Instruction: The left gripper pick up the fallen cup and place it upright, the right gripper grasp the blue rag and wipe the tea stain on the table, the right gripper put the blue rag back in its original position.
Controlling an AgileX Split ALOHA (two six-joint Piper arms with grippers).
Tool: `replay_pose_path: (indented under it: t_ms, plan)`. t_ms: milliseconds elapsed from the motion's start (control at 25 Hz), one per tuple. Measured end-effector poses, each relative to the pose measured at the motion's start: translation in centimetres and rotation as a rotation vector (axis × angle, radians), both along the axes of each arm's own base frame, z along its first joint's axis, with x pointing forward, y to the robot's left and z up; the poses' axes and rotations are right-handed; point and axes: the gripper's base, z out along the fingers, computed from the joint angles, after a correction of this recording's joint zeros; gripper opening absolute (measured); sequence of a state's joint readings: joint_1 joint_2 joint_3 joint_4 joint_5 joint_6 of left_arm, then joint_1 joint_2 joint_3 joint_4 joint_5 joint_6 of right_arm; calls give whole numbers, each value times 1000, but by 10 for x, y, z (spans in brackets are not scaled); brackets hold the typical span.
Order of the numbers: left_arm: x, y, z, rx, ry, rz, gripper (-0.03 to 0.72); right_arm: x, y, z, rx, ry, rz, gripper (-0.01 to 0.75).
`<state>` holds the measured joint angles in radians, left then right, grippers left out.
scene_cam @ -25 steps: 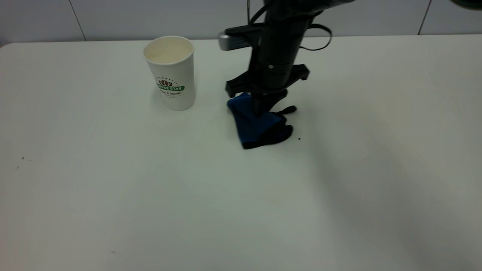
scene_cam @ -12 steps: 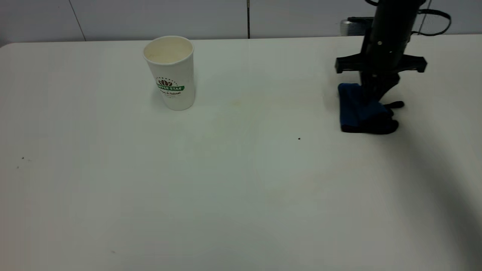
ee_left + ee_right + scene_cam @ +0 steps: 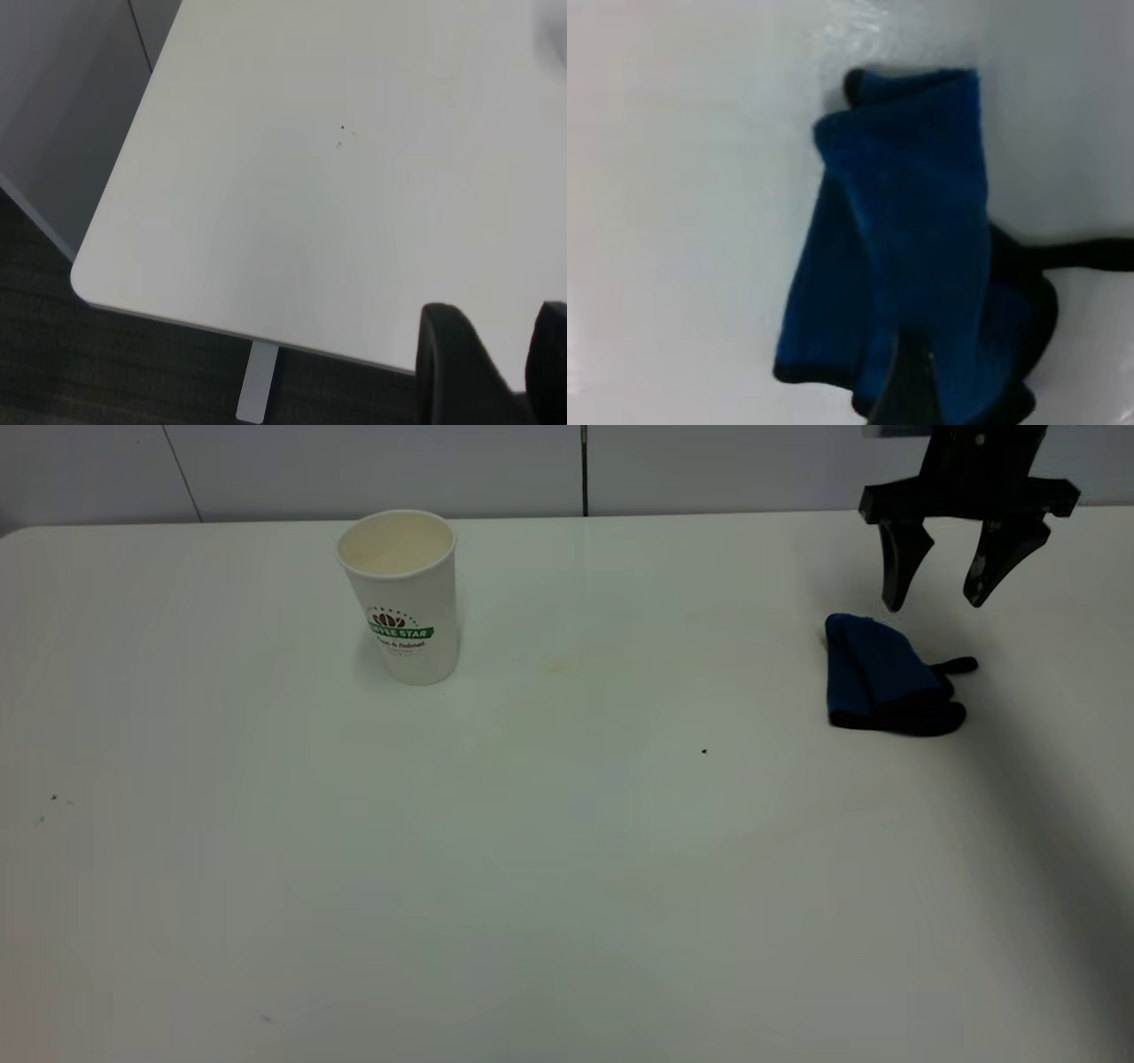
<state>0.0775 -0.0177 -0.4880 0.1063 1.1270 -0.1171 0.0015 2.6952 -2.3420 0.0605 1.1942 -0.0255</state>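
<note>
Toward the far edge of the table, left of its middle, the cup is standing upright, mouth up, green band facing the camera; its cream inside is showing nothing in it. Well apart from it, near the far right corner, the blue rag is lying crumpled on the surface, black edging toward the near side, black loop tab sticking out toward the right edge. In the right wrist view the blue rag is filling about a third of the frame, loose and ungripped. Above and just behind the rag, the right gripper is hanging clear of it, pointing straight down, fingers spread wide and holding nothing. Faint brownish smears are showing on the surface between cup and rag. The left gripper is sitting parked over the left end of the table near a corner, only dark finger parts showing; it is partly open.
</note>
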Motion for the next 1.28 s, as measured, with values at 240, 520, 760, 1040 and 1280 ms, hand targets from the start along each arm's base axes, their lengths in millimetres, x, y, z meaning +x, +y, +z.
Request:
replay_pose_path:
  t_ms: [240, 520, 760, 1040, 1280]
  plan:
    - [0, 0, 0, 0, 0, 0, 241, 5, 8, 43, 83, -80, 7, 728]
    - [0, 0, 0, 0, 1, 0, 241, -44, 27, 131, 75, -101, 91, 728]
    - [0, 0, 0, 0, 1, 0, 241, -135, 27, 230, 34, -188, 79, 724]
    - [0, 0, 0, 0, 1, 0, 241, -257, 11, 288, -51, -301, 69, 710]
    - [0, 0, 0, 0, 1, 0, 241, -365, 2, 285, -67, -378, 35, 689]
